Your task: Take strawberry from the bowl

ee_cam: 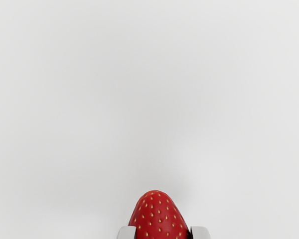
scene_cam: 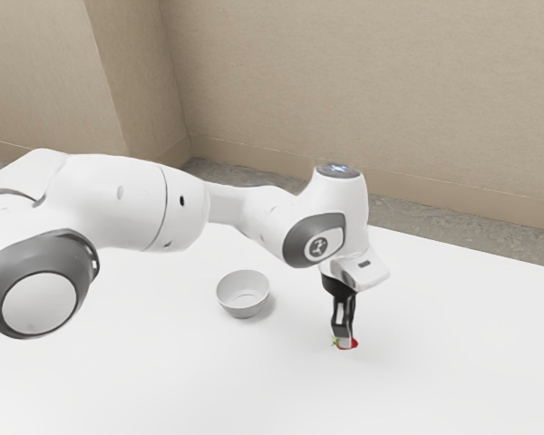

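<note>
Hand (scene_cam: 344,342) around strawberry (ee_cam: 157,215), apart from bowl (scene_cam: 241,308).

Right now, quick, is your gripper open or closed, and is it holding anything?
Gripper: closed on the red strawberry, which is pinched from both sides.

Exterior view: glossy white robot arm (scene_cam: 127,204) cropped at 9 o'clock, flat white tabletop (scene_cam: 163,381) at 3 and 6. Red seeded strawberry (ee_cam: 159,214) partly hidden behind black two-finger gripper (scene_cam: 343,338). Wrist view: strawberry, pale blocky finger pads (ee_cam: 200,233) cut off at 6.
</note>
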